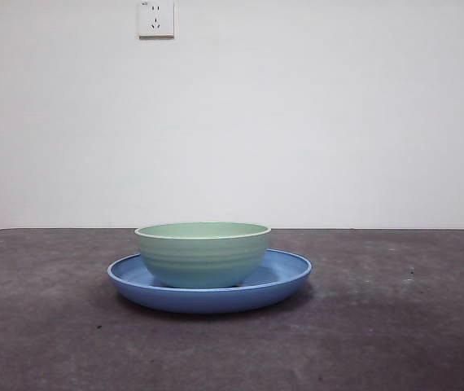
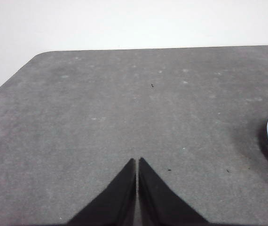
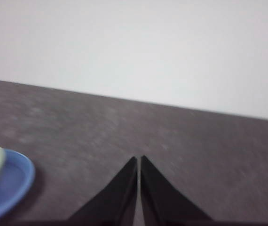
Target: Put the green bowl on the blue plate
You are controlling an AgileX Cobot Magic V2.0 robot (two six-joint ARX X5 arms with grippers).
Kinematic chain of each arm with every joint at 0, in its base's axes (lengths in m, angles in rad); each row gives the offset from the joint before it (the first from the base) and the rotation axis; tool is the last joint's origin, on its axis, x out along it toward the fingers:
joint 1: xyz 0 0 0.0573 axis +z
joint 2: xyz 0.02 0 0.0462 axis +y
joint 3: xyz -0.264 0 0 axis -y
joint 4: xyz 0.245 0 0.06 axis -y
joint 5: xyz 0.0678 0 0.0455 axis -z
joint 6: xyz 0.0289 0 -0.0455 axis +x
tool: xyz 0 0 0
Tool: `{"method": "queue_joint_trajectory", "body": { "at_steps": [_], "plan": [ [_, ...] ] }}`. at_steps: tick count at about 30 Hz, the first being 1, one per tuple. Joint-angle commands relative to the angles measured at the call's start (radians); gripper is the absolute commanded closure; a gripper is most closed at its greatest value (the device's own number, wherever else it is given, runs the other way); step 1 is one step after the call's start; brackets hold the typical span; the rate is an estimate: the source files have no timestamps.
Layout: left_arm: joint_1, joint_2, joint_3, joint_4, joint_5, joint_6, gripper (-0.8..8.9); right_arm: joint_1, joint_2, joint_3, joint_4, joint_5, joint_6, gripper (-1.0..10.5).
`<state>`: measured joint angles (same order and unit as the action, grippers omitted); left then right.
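Currently, jaws: left gripper [image 2: 137, 162] and right gripper [image 3: 138, 160] both closed tip to tip, empty, over bare desk [image 1: 395, 342].
Bowl: green bowl [image 1: 203, 253] sits upright inside blue plate [image 1: 285, 277], well aside of both jaws.
Risk: likely small; a careless arm sweep could nudge the plate.

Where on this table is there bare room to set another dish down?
Bare dark tabletop lies on both sides of the blue plate and in front of it. The only occupied spot is the middle, where the green bowl sits on the plate. Both hands, left and right, hang off to the sides.
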<state>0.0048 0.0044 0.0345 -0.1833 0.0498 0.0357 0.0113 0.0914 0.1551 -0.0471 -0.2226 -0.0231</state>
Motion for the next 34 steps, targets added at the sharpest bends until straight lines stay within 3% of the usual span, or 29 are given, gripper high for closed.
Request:
{"method": "queue_joint_trajectory", "body": {
  "at_steps": [1,8,16,34],
  "plan": [
    [0.002,-0.002,-0.019,-0.01,-0.002,-0.003,8.05,-0.002,-0.034,-0.05,0.018,0.04,0.011,9.4],
    [0.002,-0.002,-0.019,-0.01,-0.002,-0.003,8.05,-0.002,-0.088,-0.143,0.018,0.068,0.062,9.4],
    [0.002,-0.001,-0.019,-0.01,-0.002,-0.003,8.05,-0.002,-0.088,-0.144,-0.127,0.07,0.063,9.4],
    [0.002,-0.001,-0.019,-0.01,-0.002,-0.003,8.05,-0.002,-0.088,-0.144,-0.11,0.067,0.071,9.4]
  ]
}}
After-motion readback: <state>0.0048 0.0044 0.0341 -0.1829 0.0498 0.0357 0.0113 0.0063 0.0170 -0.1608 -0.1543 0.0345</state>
